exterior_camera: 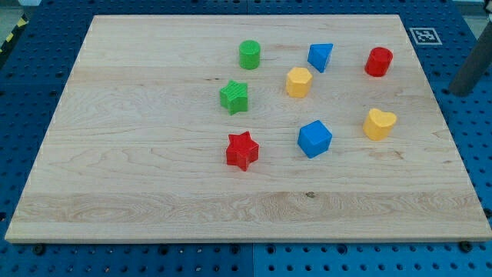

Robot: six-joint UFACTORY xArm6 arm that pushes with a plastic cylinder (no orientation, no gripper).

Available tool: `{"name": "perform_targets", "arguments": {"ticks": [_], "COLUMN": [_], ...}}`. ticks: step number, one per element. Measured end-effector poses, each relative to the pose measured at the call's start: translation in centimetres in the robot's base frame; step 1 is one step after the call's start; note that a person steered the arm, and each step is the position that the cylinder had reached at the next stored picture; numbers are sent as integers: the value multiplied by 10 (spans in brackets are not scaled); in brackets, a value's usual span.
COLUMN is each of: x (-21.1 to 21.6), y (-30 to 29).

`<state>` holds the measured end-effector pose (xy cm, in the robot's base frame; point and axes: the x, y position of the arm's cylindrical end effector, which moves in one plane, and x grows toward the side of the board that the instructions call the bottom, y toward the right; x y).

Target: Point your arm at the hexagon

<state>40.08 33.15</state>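
- A pale wooden desk [154,169] lies on a blue perforated base [477,31]; a printed marker tag [423,35] sits just off the desk's top-right corner.
- 8 blocks cluster right of centre; the desk's left half and bottom strip lie bare.
- The yellow hexagon [298,81] is my landmark: green cylinder [249,55] up-left, blue triangle [320,56] up-right, red cylinder [378,61] farther right.
- Green star [234,97] lies left of it, red star [242,150] and blue cube [314,138] below, yellow heart [379,123] down-right.
- A dark rod [470,73] shows at the right edge, well apart from the hexagon; my tip is visible, and there are no jaws.
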Motion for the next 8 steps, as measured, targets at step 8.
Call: {"name": "perform_targets", "arguments": {"ticks": [8], "x": [-55], "y": [-224]}}
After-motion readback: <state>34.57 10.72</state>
